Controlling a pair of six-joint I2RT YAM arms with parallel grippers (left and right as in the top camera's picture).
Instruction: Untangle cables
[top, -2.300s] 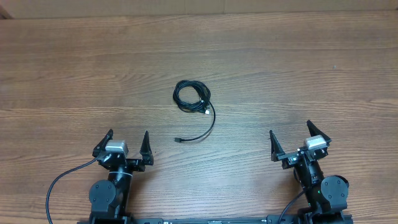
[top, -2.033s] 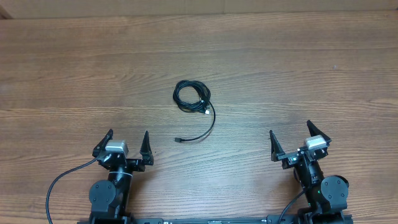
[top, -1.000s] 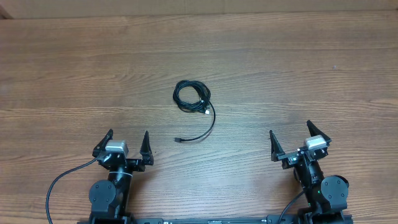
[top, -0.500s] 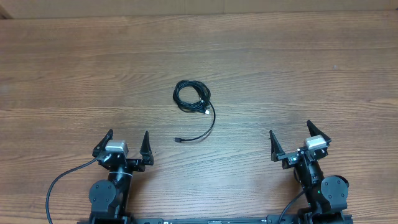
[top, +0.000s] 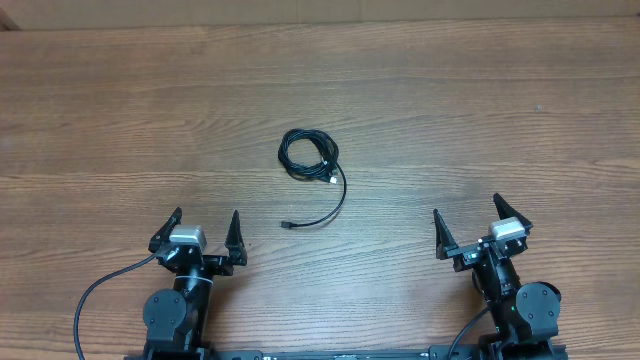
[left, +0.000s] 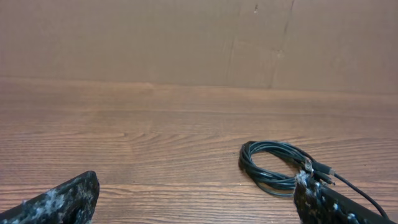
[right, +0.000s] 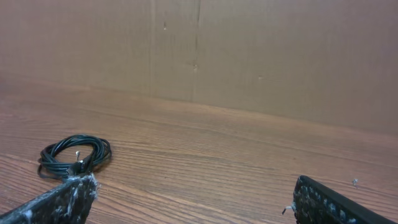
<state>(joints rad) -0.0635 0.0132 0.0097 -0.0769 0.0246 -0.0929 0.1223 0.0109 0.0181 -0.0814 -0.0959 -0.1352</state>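
Wood-grain table (top: 110, 90) fills the overhead view, backed at its far edge by a plain brown wall (left: 124, 37). Nothing has changed in the last couple of seconds: both arms and the cord lie exactly as before, so the untangling has not begun. At the near left, the left gripper (top: 206, 215) rests by its base with its jaws spread as wide as they go, holding nothing. A thicker black base cord (top: 95, 295) curls off the near edge beside it. Near the middle of the table, well apart from both arms, lies the cable (top: 308, 155), a thin black cord wound into a small tight coil. A loose tail (top: 335, 205) curves from it toward the robot and ends in a small plug (top: 286, 225). Whether the coil is one cord or several cannot be told. At the near right, the right gripper (top: 467, 207) sits likewise fully open and empty. Bare wood surrounds the coil on every side, leaving wide room for either arm to reach in and pull strands outward.
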